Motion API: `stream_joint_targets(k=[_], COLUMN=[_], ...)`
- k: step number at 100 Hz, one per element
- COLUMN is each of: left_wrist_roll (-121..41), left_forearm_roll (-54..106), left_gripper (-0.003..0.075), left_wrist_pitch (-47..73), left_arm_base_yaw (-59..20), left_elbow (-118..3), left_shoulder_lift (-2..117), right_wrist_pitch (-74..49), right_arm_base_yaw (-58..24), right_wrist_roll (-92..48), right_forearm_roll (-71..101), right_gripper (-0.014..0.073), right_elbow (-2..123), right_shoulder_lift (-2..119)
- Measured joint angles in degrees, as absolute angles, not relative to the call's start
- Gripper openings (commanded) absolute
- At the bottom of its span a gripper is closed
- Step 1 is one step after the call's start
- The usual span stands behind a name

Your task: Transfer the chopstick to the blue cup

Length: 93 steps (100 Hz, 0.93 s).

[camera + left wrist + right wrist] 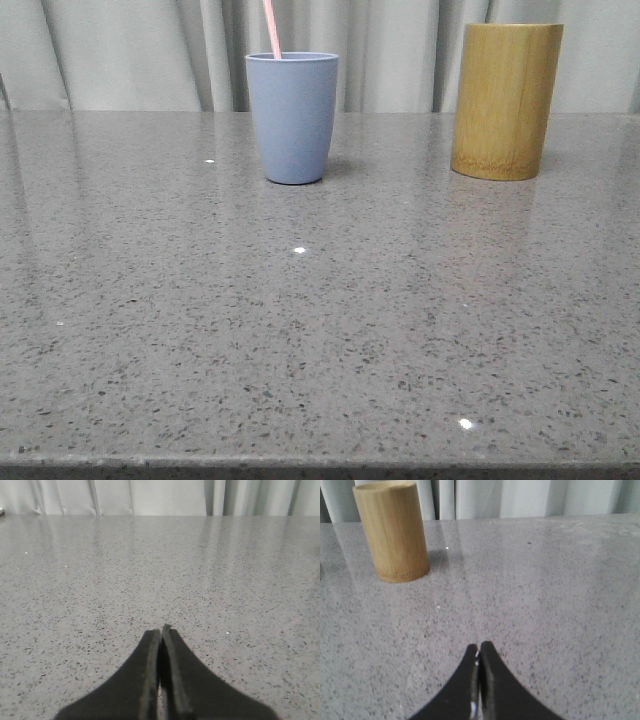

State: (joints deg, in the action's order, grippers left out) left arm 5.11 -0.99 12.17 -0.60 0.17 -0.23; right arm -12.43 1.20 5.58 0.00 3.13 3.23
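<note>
Chopstick point(272, 30) stands leaning inside the blue cup point(293, 118), so the transfer looks finished. Left gripper point(161, 632) and right gripper point(479, 647) are pinched closed and empty above bare tabletop point(320, 330), bamboo cup point(391, 531) beyond the right one.

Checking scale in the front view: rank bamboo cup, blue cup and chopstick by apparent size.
1. Bamboo cup, tallest and widest.
2. Blue cup, somewhat shorter, at a similar depth.
3. Chopstick, a thin sliver above the blue cup's rim, cut off by the frame.
</note>
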Motion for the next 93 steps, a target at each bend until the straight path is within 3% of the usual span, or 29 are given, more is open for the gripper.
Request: stream_joint_targets(k=[93], left_wrist_roll=[5.11], left_forearm_roll=[-0.99], left_gripper=[-0.0019], left_wrist_pitch=[12.17], left_arm_base_yaw=[-0.60], left_elbow=[0.17], left_shoulder_lift=[-0.23], right_wrist_pitch=[-7.62], right_arm_base_yaw=[1.20], right_wrist_roll=[5.58], right_forearm_roll=[0.00], right_gripper=[-0.0062], right_elbow=[-1.61], right_shoulder_lift=[-0.54])
